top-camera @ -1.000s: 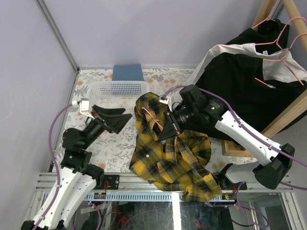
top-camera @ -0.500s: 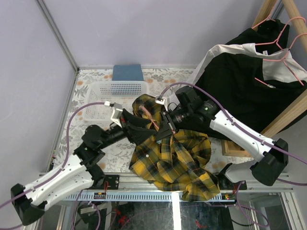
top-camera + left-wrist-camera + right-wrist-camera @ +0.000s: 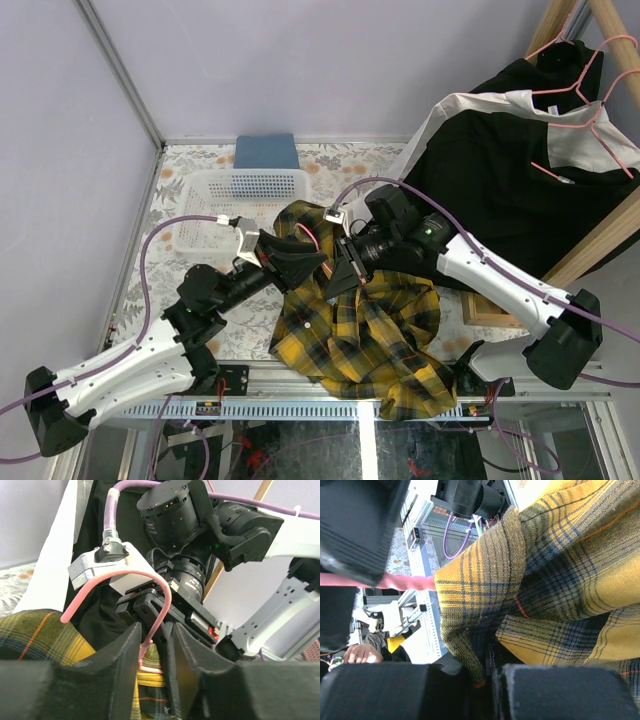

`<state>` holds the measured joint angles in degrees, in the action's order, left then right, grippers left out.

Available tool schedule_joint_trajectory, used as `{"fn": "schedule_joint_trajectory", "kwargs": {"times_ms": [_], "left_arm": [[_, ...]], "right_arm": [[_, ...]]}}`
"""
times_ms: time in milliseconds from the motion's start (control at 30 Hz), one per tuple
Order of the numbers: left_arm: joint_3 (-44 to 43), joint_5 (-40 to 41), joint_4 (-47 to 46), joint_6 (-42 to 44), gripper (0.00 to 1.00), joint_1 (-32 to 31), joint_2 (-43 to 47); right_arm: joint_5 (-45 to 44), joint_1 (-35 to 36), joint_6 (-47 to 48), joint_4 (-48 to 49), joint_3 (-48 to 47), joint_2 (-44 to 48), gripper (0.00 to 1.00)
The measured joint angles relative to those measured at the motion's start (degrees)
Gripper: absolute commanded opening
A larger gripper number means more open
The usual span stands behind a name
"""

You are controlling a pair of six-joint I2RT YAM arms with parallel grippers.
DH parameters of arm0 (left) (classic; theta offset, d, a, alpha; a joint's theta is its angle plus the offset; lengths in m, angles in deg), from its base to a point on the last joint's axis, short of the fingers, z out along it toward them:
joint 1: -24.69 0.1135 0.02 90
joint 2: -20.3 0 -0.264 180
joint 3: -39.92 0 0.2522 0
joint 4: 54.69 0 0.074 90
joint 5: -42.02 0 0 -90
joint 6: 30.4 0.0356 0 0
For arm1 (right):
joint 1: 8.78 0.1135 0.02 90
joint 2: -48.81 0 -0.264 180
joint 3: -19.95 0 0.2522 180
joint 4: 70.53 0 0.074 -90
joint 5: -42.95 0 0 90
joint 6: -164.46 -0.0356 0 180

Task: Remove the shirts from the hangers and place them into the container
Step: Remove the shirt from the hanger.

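Reaching diagonally from the table's [image 3: 340, 160] near-left corner, the left arm holds the left gripper [image 3: 305, 262] narrowly apart astride the pink hanger [image 3: 161, 587]. The right arm bends in from the near-right corner, right gripper [image 3: 335, 275] clamped on the plaid shirt [image 3: 350, 340], which spills over the near edge.

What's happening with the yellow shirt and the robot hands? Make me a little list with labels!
plaid shirt: bunched in the middle, hanger still in it
hanger: pink, hook poking out of the collar
right fingers: shut on the collar
left fingers: either side of the hook's stem, not yet closed
basket: far left, no shirt inside
other shirts: black and white, hanging at right
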<state>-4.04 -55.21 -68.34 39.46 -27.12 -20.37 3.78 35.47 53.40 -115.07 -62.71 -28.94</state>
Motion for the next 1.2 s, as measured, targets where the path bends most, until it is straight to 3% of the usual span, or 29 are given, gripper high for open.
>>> {"fn": "schedule_joint_trajectory", "kwargs": {"times_ms": [67, 200, 267, 367, 567, 833, 1000, 1200], "left_arm": [[0.0, -0.09, 0.17, 0.57, 0.24, -0.07, -0.31], [-0.5, -0.74, 1.81, 1.38, 0.3, -0.28, -1.79], [-1.14, -1.25, 2.51, 1.68, 0.22, -0.28, -2.71], [-2.12, -2.38, 2.89, 2.05, 0.01, -0.28, -3.61], [-3.19, -2.12, 5.18, 3.5, 0.0, -0.28, -4.52], [-12.46, 9.79, 18.12, 6.05, 0.0, -0.57, -1.44], [-20.57, 20.33, 26.4, 8.31, 0.0, -0.59, 0.0], [-31.65, 34.71, 34.45, 10.08, 0.0, -0.59, -3.34]], "right_arm": [[0.31, 0.0, -0.02, 0.2, 0.09, 0.17, 0.03], [1.38, 0.02, -0.44, 0.81, 0.15, 1.25, 0.05], [1.7, 0.02, -0.68, 0.94, 0.2, 2.1, 0.06], [2.45, 0.02, -1.11, 0.85, 0.2, 3.04, 0.11], [-0.04, 0.09, 0.59, -2.64, -1.09, 4.0, 0.63], [-20.9, 0.37, 8.35, -10.05, -13.92, 5.51, 0.89], [-33.66, 0.37, 14.1, -9.16, -20.68, 9.99, 0.9], [-41.07, 0.37, 16.98, -7.78, -32.33, 11.39, 0.89]]}}
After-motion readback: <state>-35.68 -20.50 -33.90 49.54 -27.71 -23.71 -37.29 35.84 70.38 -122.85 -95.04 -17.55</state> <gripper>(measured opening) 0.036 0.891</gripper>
